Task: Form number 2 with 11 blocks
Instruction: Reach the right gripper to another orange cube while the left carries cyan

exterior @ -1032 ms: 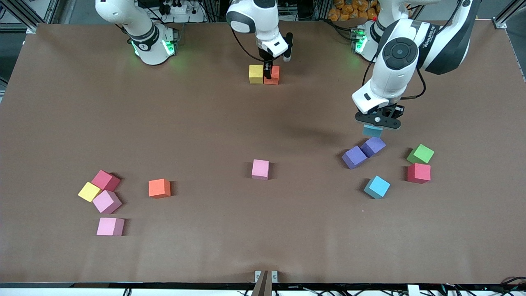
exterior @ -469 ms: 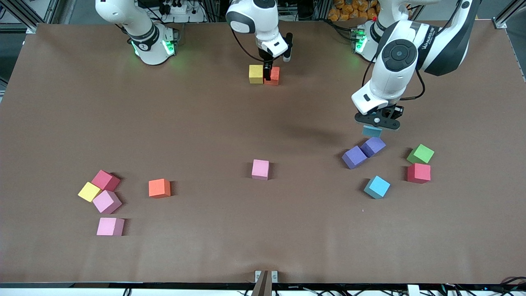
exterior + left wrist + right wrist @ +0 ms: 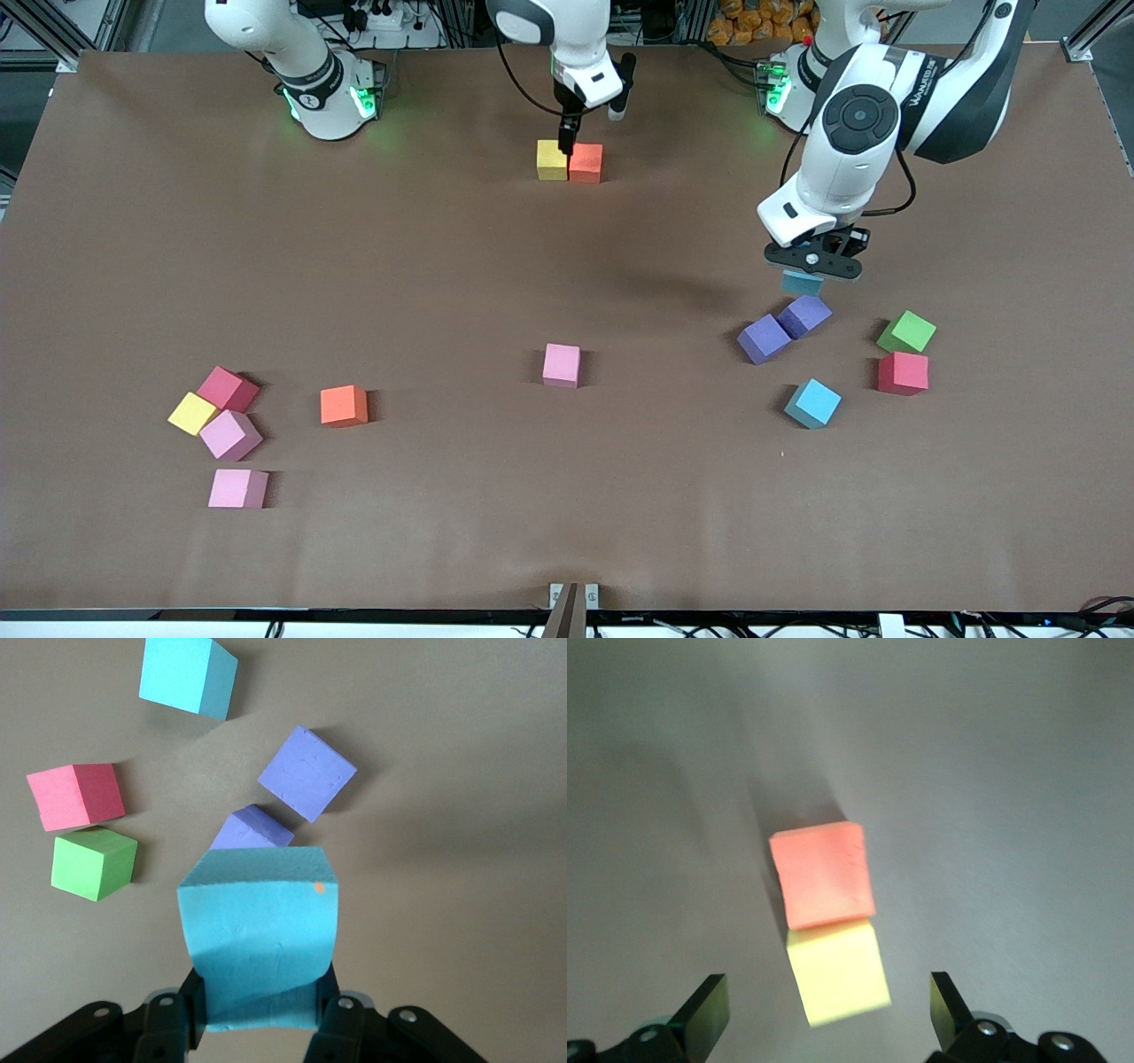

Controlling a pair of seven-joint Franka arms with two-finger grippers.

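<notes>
A yellow block and an orange block sit side by side, touching, close to the robots' bases. My right gripper hangs open just above them, its fingers apart with nothing between; in the right wrist view the orange block and yellow block lie below. My left gripper is shut on a light blue block, held in the air over two purple blocks. The left wrist view shows the held block squeezed between the fingers.
Loose on the table: a light blue cube, a red cube and a green cube toward the left arm's end; a pink cube mid-table; an orange cube and a cluster of crimson, yellow and pink cubes.
My right gripper has let go of the orange block, opened wide and risen above it. The left gripper has stayed in place with the light blue block.
</notes>
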